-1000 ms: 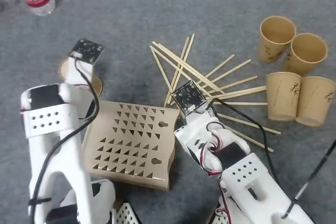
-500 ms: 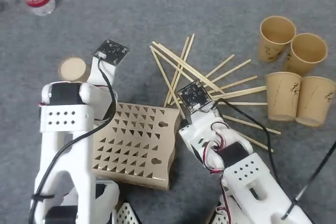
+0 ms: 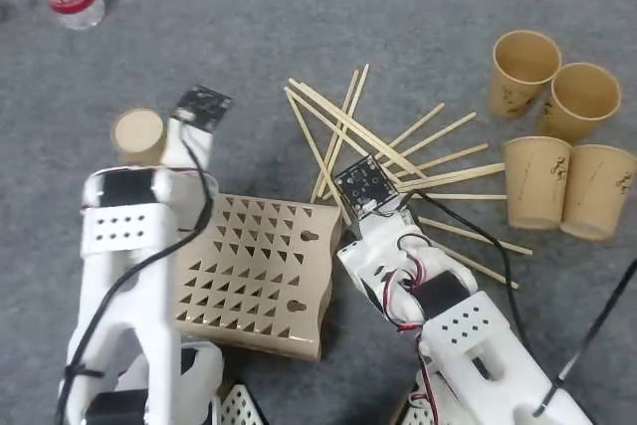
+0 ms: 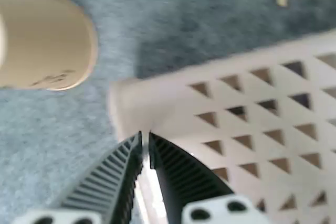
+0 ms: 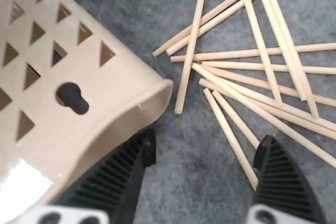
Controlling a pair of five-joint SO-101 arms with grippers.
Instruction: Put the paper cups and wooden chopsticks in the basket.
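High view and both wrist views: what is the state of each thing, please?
basket: apparently bottom up
chopsticks: scattered loose, outside the basket
four paper cups: grouped together, outside the basket
single paper cup: alone, outside the basket
left gripper: shut, over the basket's edge
right gripper: open, beside the basket's corner

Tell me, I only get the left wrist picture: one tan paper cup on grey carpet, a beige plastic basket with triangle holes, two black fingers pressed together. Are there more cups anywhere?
Observer: Yes, four more tan paper cups sit grouped on the table's right side, past a scatter of pale wooden chopsticks.
Operator: What's the other arm up to?
Observer: The right arm's fingers are spread open at a corner of the beige plastic basket, with chopsticks lying just ahead.
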